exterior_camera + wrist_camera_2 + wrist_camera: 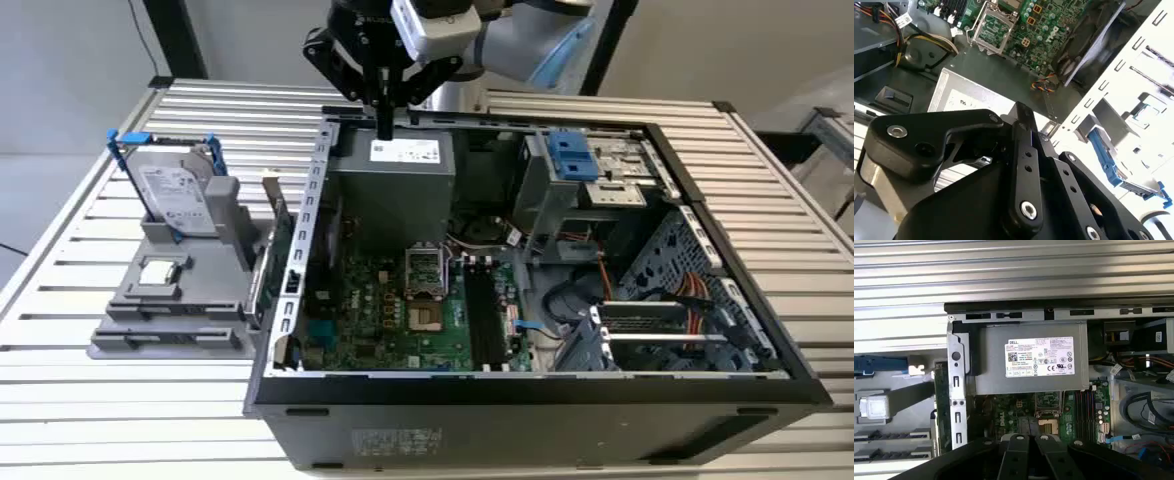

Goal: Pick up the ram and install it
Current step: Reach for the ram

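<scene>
Task barely begun: the claw (386,125), fingers pressed together and empty, hangs above the power supply (394,185) in the open computer case (534,388), while the ram (942,405) waits edge-on in the grey holder (174,300) beside it, uninstalled.

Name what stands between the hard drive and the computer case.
The ram, upright in the gray holder, as the exterior view shows.

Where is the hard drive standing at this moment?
The hard drive stands upright in the grey holder at the exterior view's left, beside the open computer case.
</scene>
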Robot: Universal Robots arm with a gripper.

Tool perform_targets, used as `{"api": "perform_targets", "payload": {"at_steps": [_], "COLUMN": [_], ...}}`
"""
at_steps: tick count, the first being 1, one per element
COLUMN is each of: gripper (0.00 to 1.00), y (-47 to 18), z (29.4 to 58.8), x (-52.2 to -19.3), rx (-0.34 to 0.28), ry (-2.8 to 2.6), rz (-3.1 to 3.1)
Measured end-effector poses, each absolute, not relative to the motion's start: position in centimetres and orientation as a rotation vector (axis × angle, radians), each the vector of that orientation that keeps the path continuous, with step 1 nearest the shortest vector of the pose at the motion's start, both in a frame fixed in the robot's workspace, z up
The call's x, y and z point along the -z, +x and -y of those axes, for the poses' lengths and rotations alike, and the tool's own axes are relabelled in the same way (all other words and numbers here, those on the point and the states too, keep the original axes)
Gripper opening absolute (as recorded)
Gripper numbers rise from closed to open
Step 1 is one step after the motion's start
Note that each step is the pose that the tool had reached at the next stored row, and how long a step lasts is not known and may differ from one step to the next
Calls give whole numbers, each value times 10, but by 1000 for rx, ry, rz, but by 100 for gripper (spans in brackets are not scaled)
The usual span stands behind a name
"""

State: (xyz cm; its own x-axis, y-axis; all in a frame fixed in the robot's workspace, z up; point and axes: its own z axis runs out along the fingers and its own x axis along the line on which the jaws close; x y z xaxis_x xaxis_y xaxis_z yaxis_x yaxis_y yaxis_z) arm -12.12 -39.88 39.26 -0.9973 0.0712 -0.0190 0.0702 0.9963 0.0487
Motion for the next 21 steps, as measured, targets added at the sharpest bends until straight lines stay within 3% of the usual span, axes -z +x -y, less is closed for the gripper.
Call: {"api": "perform_targets", "payload": {"at_steps": [21], "gripper": [0], "y": [-131], "z": [399], "x": [-393], "rx": [-75], "ry": [111], "rz": [-3120]}}
